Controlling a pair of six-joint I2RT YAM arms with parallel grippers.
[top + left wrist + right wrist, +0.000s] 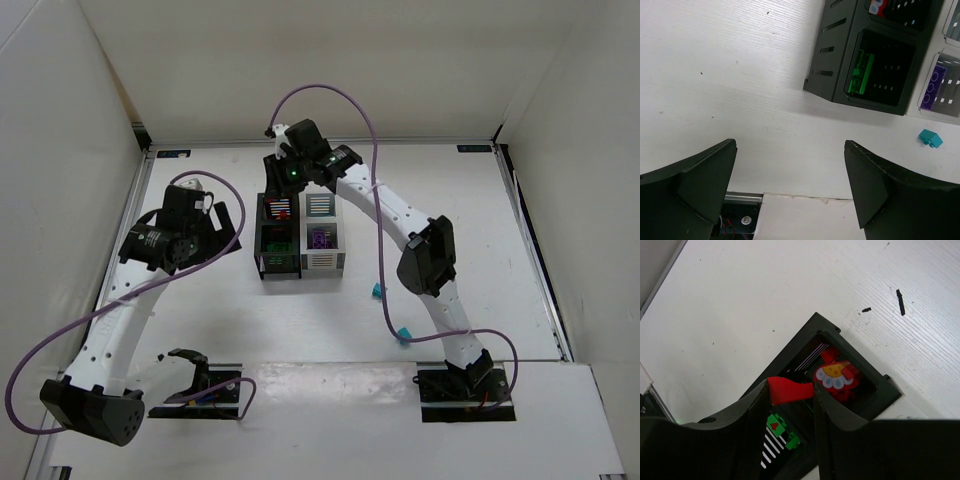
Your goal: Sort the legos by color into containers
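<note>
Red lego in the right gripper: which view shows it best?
Right wrist: the red lego sits pinched in the right gripper, above the black bin holding red pieces. Top external: the gripper's own body hides it. Left wrist: not in frame; only a sliver of the bin's red contents shows.

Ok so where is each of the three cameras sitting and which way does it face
Top external: above and behind the bases, looking down on the table and containers; left arm and right arm show.
Left wrist: on the left wrist, looking down past the open left gripper at a binned green lego and a loose teal lego.
Right wrist: on the right wrist, looking down into the containers; right gripper shut on a red lego.
Shared: both wrist views show the green lego.
</note>
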